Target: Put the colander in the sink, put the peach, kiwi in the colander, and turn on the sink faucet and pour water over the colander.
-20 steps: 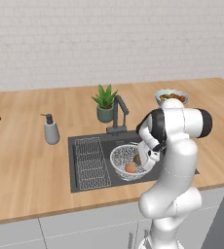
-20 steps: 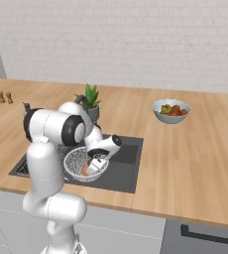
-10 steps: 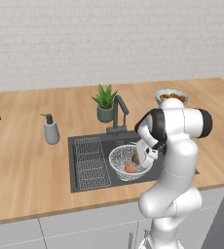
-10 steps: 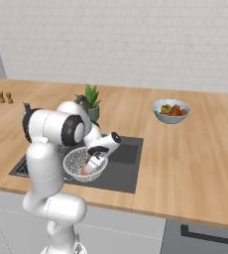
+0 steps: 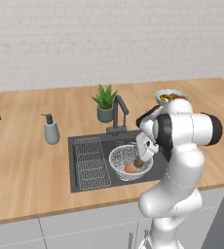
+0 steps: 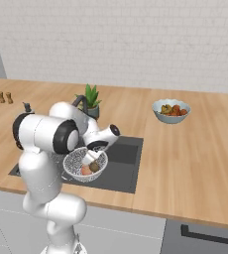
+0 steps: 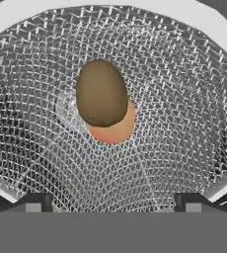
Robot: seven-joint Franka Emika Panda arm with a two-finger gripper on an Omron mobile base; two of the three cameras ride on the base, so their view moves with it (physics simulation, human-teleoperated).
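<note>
The wire-mesh colander [image 5: 126, 159] [image 6: 81, 159] [image 7: 184, 99] sits in the right half of the dark sink [image 5: 129, 137] [image 6: 123, 159]. In it, the brown kiwi [image 7: 101, 94] [image 5: 139, 163] [image 6: 94, 167] lies loose against the pinkish-orange peach [image 7: 118, 131] [image 5: 129, 168] [image 6: 85, 170], hiding part of it in the hand view. My gripper [image 7: 114, 202] [image 5: 142, 156] [image 6: 92, 159] hovers just above the fruit inside the rim, open and holding nothing. The dark faucet [image 5: 119, 111] [image 6: 78, 101] stands behind the sink, and I see no water running.
A flat wire rack [image 5: 90, 163] fills the sink's left half. A potted plant [image 5: 104, 103] [image 6: 90, 100] stands behind the faucet, and a grey soap pump [image 5: 50, 130] to the left. The fruit bowl [image 5: 169, 96] [image 6: 171, 110] is on the counter to the right. Two small shakers [image 6: 5, 97] stand far left.
The kiwi has come free of the fingers and now rests against the peach in the colander. The hand has drawn back a little.
</note>
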